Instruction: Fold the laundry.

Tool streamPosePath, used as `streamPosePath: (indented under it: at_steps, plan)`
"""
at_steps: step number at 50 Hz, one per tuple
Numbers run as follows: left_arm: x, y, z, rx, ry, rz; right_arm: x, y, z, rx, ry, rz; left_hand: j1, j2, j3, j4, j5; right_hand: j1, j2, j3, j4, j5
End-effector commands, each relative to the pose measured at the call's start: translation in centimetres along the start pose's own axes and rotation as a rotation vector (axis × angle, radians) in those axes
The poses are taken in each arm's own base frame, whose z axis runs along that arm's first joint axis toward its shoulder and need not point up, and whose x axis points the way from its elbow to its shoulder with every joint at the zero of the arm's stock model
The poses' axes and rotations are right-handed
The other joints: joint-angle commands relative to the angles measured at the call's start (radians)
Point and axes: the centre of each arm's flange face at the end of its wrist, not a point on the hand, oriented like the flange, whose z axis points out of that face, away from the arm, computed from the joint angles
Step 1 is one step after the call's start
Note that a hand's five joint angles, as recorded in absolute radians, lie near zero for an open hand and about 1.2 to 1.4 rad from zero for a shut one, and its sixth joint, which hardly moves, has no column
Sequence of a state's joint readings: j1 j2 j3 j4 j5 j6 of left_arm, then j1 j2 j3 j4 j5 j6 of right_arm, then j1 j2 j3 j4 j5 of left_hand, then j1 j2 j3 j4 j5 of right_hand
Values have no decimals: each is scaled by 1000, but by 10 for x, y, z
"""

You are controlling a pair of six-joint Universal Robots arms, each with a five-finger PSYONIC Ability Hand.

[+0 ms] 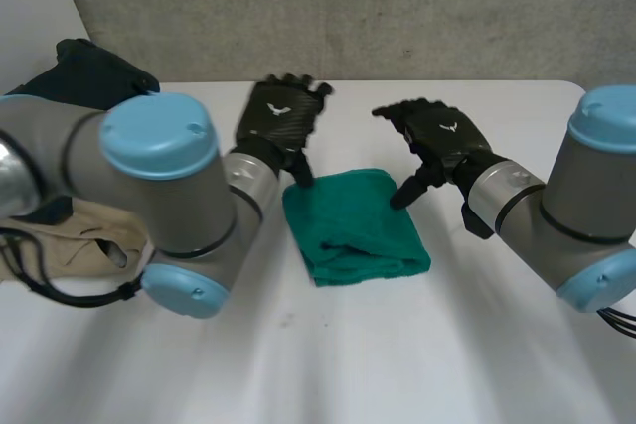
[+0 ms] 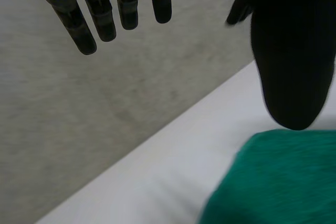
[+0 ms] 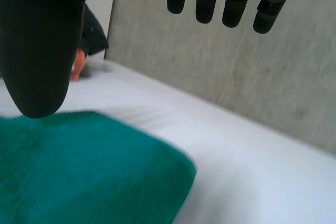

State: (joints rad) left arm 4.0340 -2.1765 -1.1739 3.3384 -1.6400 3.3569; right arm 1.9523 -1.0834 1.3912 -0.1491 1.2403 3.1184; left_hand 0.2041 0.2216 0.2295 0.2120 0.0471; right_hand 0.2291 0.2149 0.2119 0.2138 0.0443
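Above the far corners of the folded green towel (image 1: pixel 356 225), the left hand (image 1: pixel 281 116) and right hand (image 1: pixel 442 138) hang with fingers loose, gripping nothing; whether their thumbs touch it is unclear. It lies mid-way across the white table (image 1: pixel 447 364), and the left arm (image 1: pixel 149 176) half hides a beige garment (image 1: pixel 60 235).

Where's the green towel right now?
The green towel lies folded on the white table in the head view's centre, its far corners by the left hand and right hand.
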Motion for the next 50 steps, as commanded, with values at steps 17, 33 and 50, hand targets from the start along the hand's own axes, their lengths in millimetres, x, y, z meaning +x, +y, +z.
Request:
streamPosePath:
  at_steps: [17,33,50]
  plan:
    - [27,82,-17,-452,54,22,12,59,26,-333,41,-219,42,24,16,34,24,276,290,293,291,286]
    - [12,-24,-40,-168,92,-26,13,52,-23,-211,217,-15,6,-11,-19,-1,-11,88,102,105,103,98]
    - [19,-18,-49,-173,161,-33,-6,102,-11,-249,138,244,15,-2,-10,7,-2,108,122,126,124,119]
